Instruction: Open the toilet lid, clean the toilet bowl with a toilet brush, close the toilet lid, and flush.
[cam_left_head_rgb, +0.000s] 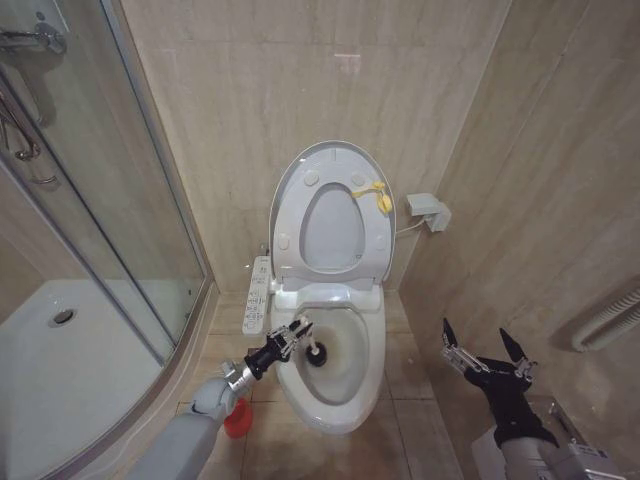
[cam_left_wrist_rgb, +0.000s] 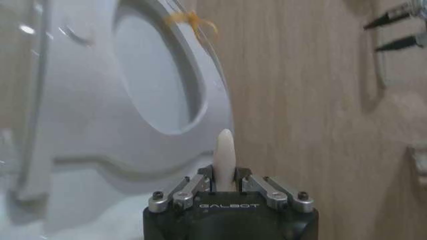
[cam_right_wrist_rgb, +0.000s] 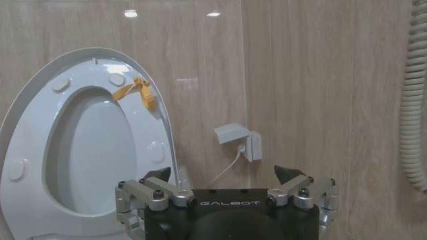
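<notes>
Toilet bowl (cam_left_head_rgb: 335, 385) white, elongated, button panel (cam_left_head_rgb: 257, 295) along its side. Toilet lid (cam_left_head_rgb: 335, 160) and seat both raised against the wall, yellow tag (cam_left_head_rgb: 373, 192) at the lid's edge. Left gripper (cam_left_head_rgb: 297, 335) clamped on toilet brush (cam_left_head_rgb: 313, 351), dark head inside the bowl near the rim. Risk: thin handle could twist in the grasp under scrubbing pressure. Right gripper (cam_left_head_rgb: 485, 352) spread wide, idle beside the bowl.

Small tiled bathroom, domestic type. Beige stone-look wall tiles (cam_left_head_rgb: 250, 90) on all sides, matching floor tiles (cam_left_head_rgb: 405, 370). Far centre: the toilet bowl (cam_left_head_rgb: 335, 395), the toilet lid (cam_left_head_rgb: 335, 160) raised against the wall, button panel (cam_left_head_rgb: 256, 297) on its left. Left: curved glass shower enclosure (cam_left_head_rgb: 100, 200) with white tray (cam_left_head_rgb: 60, 360). Right: wall socket box (cam_left_head_rgb: 428, 212), coiled hose (cam_left_head_rgb: 608, 318).
</notes>
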